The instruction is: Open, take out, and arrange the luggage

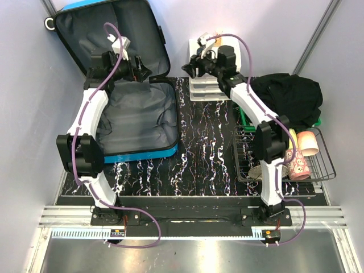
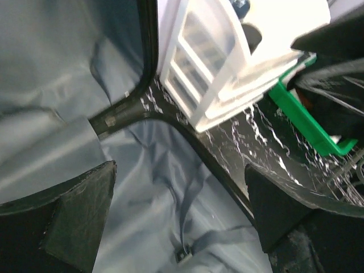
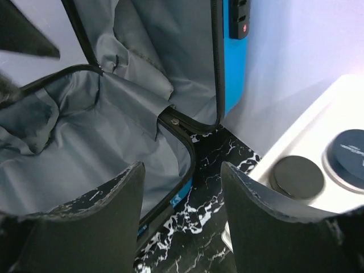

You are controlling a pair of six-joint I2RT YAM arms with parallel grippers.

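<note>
Over the open luggage (image 1: 136, 119): the left jaws, spread wide with nothing between them; their fingers (image 2: 74, 222) frame bare grey lining and the hinge line.
Luggage position: on the left half of the counter (image 1: 210, 148), with the base lying flat and the lid raised against the back left corner.
Right jaws: apart and gripping nothing; the fingers (image 3: 96, 227) point toward the luggage's right rim, by the left edge of the white drawer unit (image 1: 207, 85).
Lining: grey fabric (image 3: 114, 131), rumpled in both halves. No loose item shows on it, and whether anything lies under the fabric cannot be told.
Right side of counter: a black garment (image 1: 287, 96) is heaped over a green tray (image 1: 243, 116). In front of it a wire basket (image 1: 327, 165) holds a pink cup (image 1: 309, 143) and other small things.
Opening: judged done, since the lid stands well clear of the base.
Taking out: probably done or nearly so, as both halves look bare.
Arranging: judged unfinished, because the garment lies unfolded and the basket's contents are jumbled.
Next concern: either arm could brush the propped lid when it moves.
</note>
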